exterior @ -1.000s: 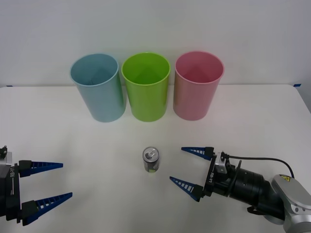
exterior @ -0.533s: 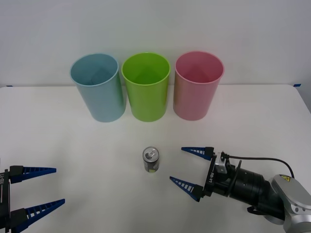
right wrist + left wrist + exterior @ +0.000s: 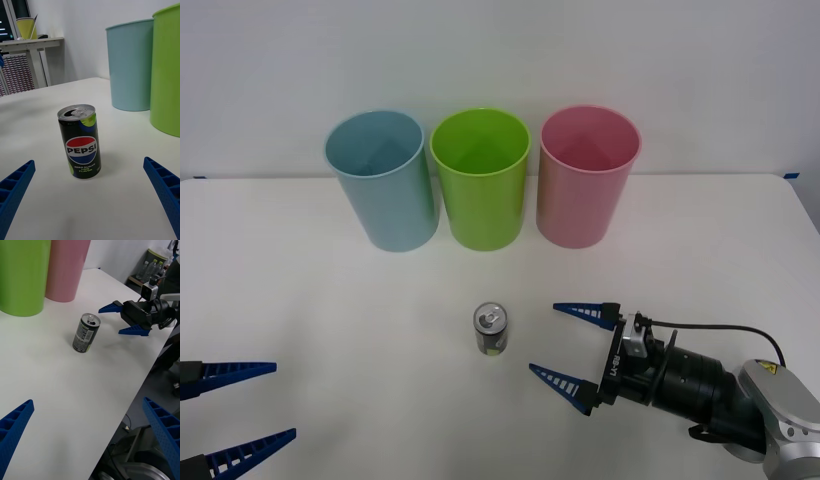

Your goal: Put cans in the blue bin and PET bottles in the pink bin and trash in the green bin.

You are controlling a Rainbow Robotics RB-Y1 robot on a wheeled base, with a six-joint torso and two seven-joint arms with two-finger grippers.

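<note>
A small dark can with a silver top and a yellow-green band stands upright on the white table, in front of the bins. Along the back stand the blue bin, the green bin and the pink bin. My right gripper is open, low over the table just right of the can and pointing at it. My left gripper is open at the front left corner, far from the can.
The table's far edge meets a white wall behind the bins. A cable trails from the right wrist. In the right wrist view a desk stands in the room beyond the table.
My left gripper has drawn back toward the front left corner, leaving little more than its fingers in the front view. The right gripper and the can have stayed put.
</note>
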